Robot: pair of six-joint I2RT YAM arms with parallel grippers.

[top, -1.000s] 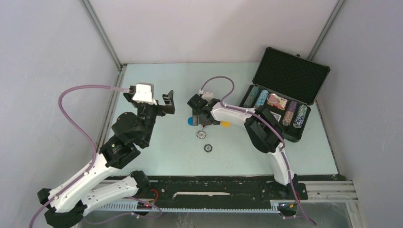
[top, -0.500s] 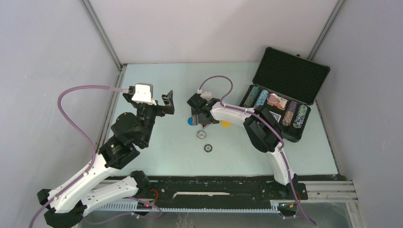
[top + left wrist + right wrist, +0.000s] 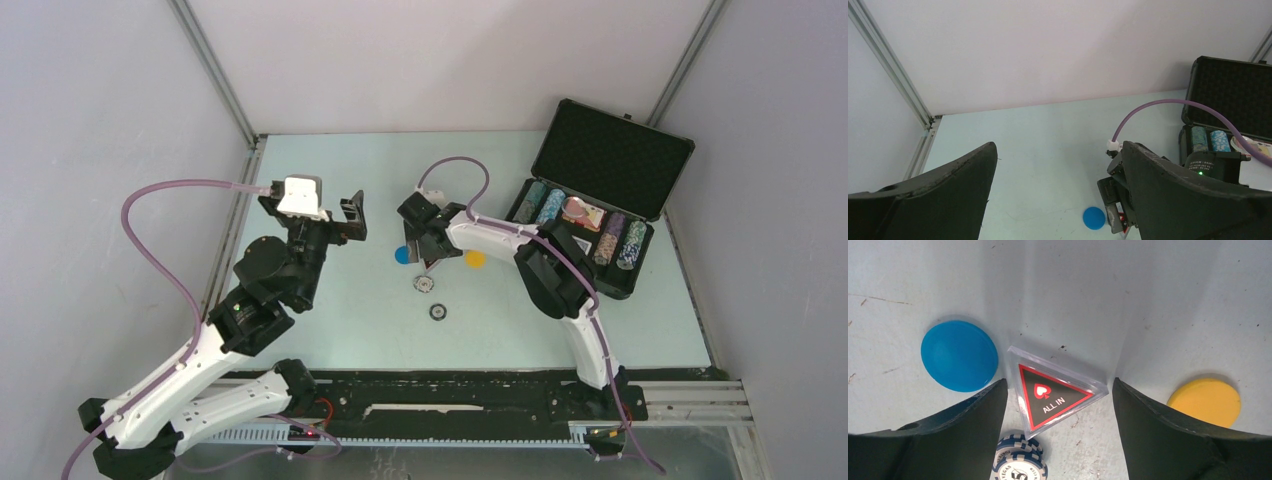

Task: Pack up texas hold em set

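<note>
Right tool (image 3: 1059, 386) is hanging wide-jawed over the red triangle (image 3: 1054, 399), which is lying flat on the worktop (image 3: 1088, 290) between its fingers (image 3: 973, 440), touching neither; blue disc (image 3: 959, 360) just left, yellow disc (image 3: 1204, 399) right. Left tool (image 3: 1058, 147) is idling wide, farther off. Open briefcase (image 3: 640, 262) is sitting far right

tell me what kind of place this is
Likely a robot lab test cell: plain white walls on aluminium framing, two robot arms bolted at the edge of a pale table, an open poker chip case.

The triangle (image 3: 1055, 399) at frame centre reads "ALL IN" under a spade sign; the chip (image 3: 1019, 461) below it reads "VEGAS".
</note>
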